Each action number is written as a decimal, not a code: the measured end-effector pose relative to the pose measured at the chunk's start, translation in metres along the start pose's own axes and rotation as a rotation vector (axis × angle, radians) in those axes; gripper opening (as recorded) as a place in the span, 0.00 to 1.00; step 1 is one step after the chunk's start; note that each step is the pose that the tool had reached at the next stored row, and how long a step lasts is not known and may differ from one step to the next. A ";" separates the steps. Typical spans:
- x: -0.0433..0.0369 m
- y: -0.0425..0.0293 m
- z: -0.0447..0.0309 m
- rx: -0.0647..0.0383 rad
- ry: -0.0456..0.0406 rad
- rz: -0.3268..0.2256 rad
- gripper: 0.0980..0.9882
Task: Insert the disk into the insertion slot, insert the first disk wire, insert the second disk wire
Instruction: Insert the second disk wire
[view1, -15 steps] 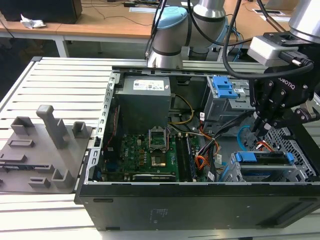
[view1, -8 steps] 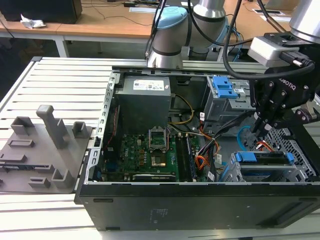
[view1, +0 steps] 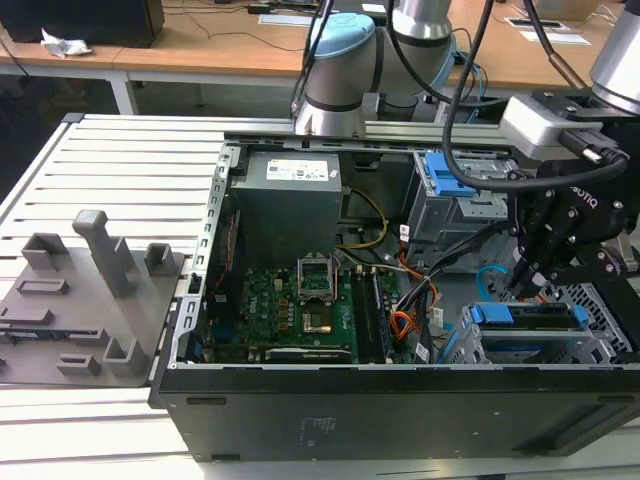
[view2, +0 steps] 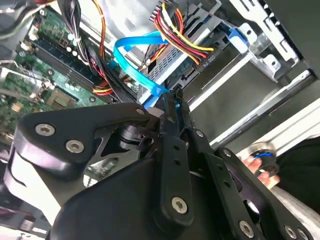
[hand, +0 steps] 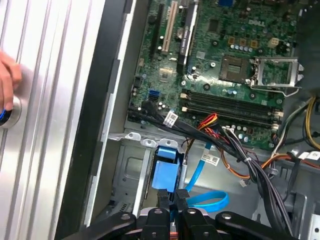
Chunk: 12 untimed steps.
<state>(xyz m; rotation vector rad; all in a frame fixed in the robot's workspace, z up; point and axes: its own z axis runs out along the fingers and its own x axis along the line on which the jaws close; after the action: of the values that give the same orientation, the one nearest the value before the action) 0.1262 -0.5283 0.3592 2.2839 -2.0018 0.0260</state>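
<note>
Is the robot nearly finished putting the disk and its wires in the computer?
Partly. Done: the disk in its blue frame looks seated in the insertion slot. In hand: the gripper is down at the disk's end, holding a light blue cable. Left: the first disk wire is apparently still being plugged into the disk, and the power wire step looks undone.
</note>
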 end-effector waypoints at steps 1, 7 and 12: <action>-0.0001 -0.0001 0.0005 -0.001 -0.0009 0.016 0.07; 0.0017 -0.0124 0.0078 -0.011 -0.0111 0.103 0.07; 0.0037 -0.0193 0.0131 -0.013 -0.0176 0.105 0.07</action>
<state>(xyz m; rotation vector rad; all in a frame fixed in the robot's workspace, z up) 0.1451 -0.5306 0.3451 2.1762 -2.1223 0.0008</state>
